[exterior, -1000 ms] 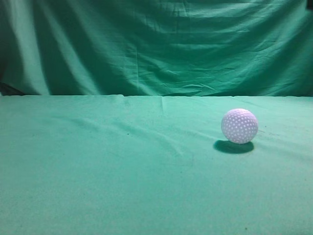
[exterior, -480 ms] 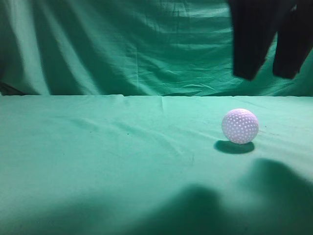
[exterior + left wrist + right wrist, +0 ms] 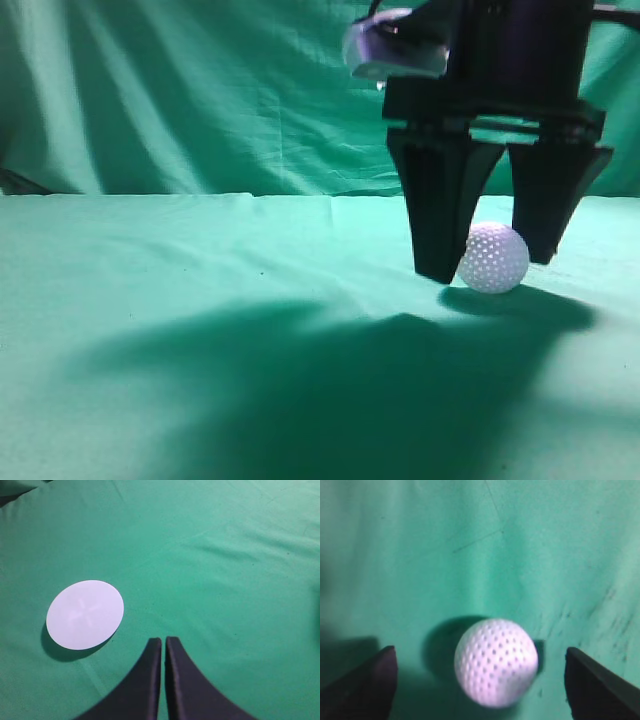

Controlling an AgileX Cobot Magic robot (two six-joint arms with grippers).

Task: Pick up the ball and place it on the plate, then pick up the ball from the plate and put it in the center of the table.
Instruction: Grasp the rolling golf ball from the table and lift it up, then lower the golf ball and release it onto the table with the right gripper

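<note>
The ball (image 3: 491,258), a small white dimpled sphere, rests on the light green table (image 3: 200,300) at the right. My right gripper (image 3: 490,262) is open and has come down around it, one black finger on each side, neither touching it. In the right wrist view the ball (image 3: 496,662) lies midway between the wide-apart fingers (image 3: 480,680). My left gripper (image 3: 163,642) is shut and empty, above the cloth. A flat white round plate (image 3: 85,614) lies on the cloth to its left, seen only in the left wrist view.
A darker green curtain (image 3: 200,90) hangs behind the table's far edge. The right arm throws a broad shadow (image 3: 350,390) over the front of the cloth.
My right gripper has come down from the top of the exterior view and now straddles the ball. The ball has not moved. The shadow on the cloth has grown.
</note>
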